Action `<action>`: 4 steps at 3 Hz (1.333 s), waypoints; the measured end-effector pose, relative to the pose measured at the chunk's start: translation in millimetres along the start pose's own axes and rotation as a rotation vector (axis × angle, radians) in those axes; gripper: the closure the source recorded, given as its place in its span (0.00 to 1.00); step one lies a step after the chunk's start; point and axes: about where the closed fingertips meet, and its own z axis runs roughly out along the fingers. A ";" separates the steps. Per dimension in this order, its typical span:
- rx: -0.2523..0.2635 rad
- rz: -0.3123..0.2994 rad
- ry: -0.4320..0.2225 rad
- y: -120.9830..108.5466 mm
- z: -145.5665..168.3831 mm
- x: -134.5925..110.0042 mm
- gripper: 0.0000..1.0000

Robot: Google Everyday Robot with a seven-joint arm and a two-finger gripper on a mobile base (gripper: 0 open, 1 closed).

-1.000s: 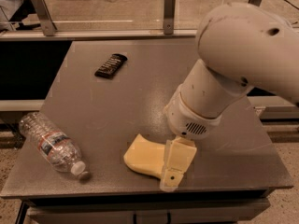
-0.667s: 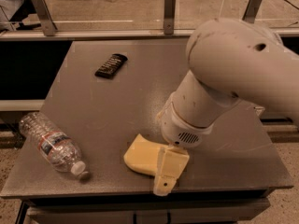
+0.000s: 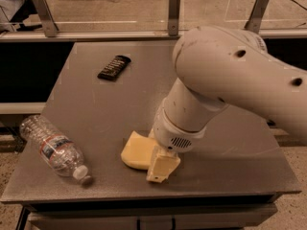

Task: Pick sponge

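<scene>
The sponge (image 3: 136, 151), a pale yellow foam block, lies near the front edge of the grey table (image 3: 100, 104). My gripper (image 3: 160, 169) hangs from the big white arm (image 3: 225, 75) and comes down over the sponge's right end. One blocky pale-yellow finger (image 3: 162, 166) shows in front of the sponge, touching or just beside it. The arm's wrist hides the rest of the gripper and the sponge's right part.
A clear plastic water bottle (image 3: 55, 147) lies on its side at the front left. A dark snack bar packet (image 3: 114, 67) lies at the back left. A rail with metal posts (image 3: 173, 6) runs behind the table. The table's front edge is just below the sponge.
The arm has swung left and lower, so the gripper has shifted left over the sponge's right end. The sponge has shifted slightly left and back; the bottle and packet have not moved.
</scene>
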 end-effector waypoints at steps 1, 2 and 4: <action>-0.009 0.001 -0.002 -0.8 -2.3 -2.2 0.71; -0.009 0.001 -0.002 -0.9 -2.7 -2.3 0.95; -0.012 0.058 -0.146 -61.9 -66.3 10.7 1.00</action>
